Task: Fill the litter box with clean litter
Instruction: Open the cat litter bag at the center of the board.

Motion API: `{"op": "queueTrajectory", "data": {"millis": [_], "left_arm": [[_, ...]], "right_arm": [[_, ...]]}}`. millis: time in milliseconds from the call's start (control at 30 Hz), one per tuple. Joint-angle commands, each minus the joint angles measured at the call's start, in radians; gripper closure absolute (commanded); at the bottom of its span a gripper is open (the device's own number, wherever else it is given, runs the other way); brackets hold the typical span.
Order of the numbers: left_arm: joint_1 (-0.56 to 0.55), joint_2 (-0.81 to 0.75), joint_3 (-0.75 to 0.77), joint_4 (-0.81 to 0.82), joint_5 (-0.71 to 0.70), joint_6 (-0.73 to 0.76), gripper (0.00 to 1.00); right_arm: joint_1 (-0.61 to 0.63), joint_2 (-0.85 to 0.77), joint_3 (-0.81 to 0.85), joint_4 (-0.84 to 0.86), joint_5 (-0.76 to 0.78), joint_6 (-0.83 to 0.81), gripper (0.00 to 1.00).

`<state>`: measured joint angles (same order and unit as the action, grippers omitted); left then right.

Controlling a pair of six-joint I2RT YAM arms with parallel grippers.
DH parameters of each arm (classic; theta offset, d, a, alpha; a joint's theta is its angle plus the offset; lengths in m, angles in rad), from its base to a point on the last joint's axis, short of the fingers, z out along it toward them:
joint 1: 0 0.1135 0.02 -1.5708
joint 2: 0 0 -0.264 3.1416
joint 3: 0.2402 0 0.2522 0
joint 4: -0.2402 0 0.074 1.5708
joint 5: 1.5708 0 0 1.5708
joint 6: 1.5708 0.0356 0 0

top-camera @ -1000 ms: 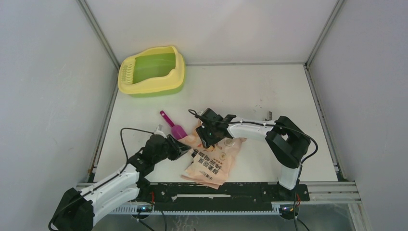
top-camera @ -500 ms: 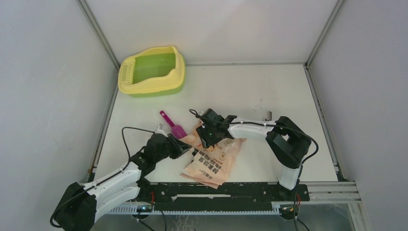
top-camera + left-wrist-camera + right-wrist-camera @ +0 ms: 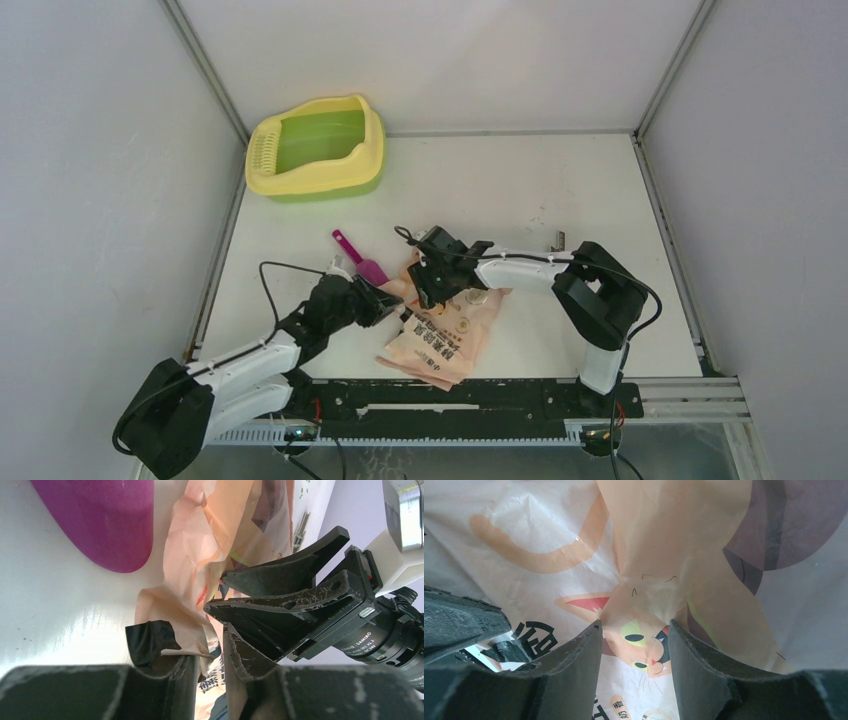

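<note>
The litter box (image 3: 262, 178), yellow-rimmed with a green basin, stands at the table's far left corner. No clean litter shows in it or anywhere else. A pink-orange printed bag (image 3: 445, 338) lies flat near the front, with a magenta scoop (image 3: 364, 265) just left of its top. My right gripper (image 3: 430, 288) (image 3: 634, 625) points down onto the bag (image 3: 574, 530) and is part open around a raised, puckered fold. My left gripper (image 3: 388, 306) (image 3: 205, 637) comes in low from the left. Its jaws are nearly together with the bag's crumpled edge (image 3: 190, 570) between them, beside the scoop (image 3: 100, 520).
A small metal piece (image 3: 556, 240) lies on the table behind the right arm. Grey enclosure walls stand close on the left, back and right. The left arm's black cable (image 3: 268, 290) loops above its forearm. The right gripper's black fingers (image 3: 280, 587) sit right beside my left fingers.
My left arm has stretched forward and right, bringing its gripper closer onto the bag's left edge. The right gripper, bag and scoop have stayed put.
</note>
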<state>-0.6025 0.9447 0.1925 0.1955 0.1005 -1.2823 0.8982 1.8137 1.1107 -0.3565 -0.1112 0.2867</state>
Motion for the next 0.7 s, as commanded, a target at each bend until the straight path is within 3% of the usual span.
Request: {"op": "queueTrajectory", "data": {"millis": [0,200,333,467,667], "left_arm": [[-0.008,0.028,0.037,0.082,-0.013,-0.009,0.69],[-0.012,0.044,0.046,0.091,-0.018,-0.006,0.69],[-0.013,0.059,0.059,0.091,-0.009,0.007,0.78],[-0.013,0.086,0.081,0.085,0.011,0.026,0.99],[-0.015,0.083,0.137,-0.04,0.03,0.085,1.0]], "right_arm": [[0.008,0.023,-0.041,0.001,-0.044,0.026,0.42],[0.008,0.022,-0.053,0.013,-0.051,0.028,0.42],[0.008,0.024,-0.056,0.017,-0.058,0.027,0.43],[0.008,0.009,-0.057,0.005,-0.06,0.025,0.43],[-0.001,-0.098,-0.057,-0.075,0.01,0.01,0.33]]}}
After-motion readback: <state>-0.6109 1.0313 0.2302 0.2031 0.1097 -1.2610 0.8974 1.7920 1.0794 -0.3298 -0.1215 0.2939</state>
